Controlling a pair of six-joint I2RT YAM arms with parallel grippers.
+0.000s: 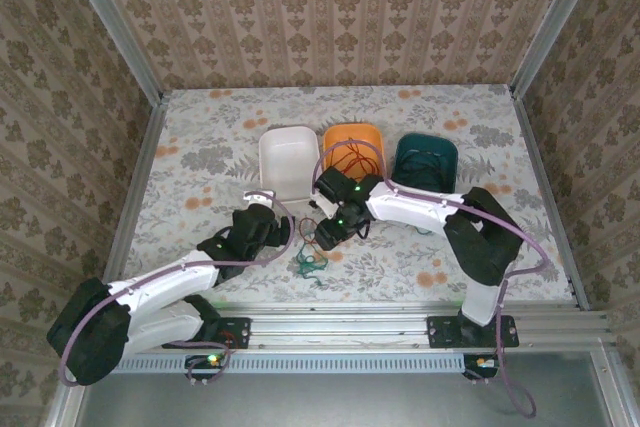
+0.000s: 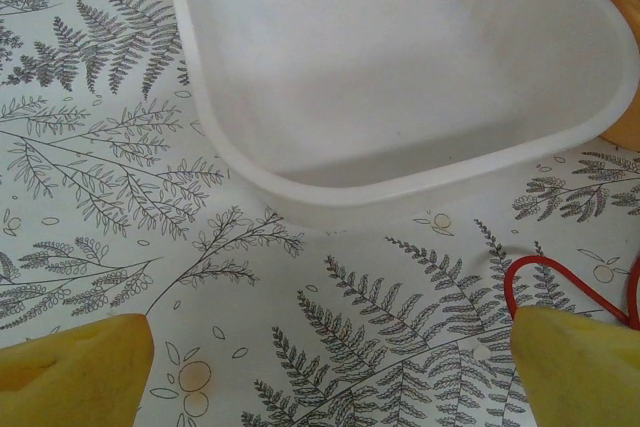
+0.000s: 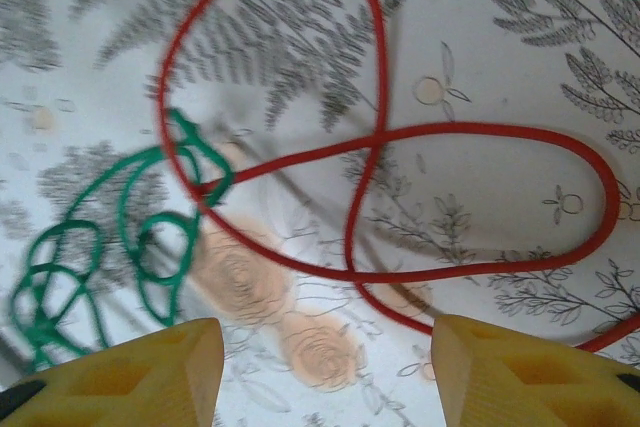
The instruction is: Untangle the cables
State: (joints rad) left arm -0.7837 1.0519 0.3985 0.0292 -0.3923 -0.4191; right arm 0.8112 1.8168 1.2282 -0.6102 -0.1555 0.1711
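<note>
Right end effector [image 3: 325, 335] over cables [image 3: 376, 137] (tangled).

papered booth around a flower-printed tabletop [image 1: 200, 162]
closed in on three sides by a back wall [image 1: 330, 17], a left wall [image 1: 50, 127] and a right wall [image 1: 600, 137], all hung with beige wallpaper [image 1: 420, 7] in vertical stripes of brownish damask motifs; braced at the two far corners by slanting aluminium posts [image 1: 110, 22]; spread with a pale cloth [image 2: 100, 147] printed in grey ferns, peach roses and small orange blossoms; bounded along the near side by a ribbed aluminium rail [image 1: 350, 325], with a plain grey surface [image 1: 330, 397] below it; lit evenly and softly, with only faint shadows.
</note>
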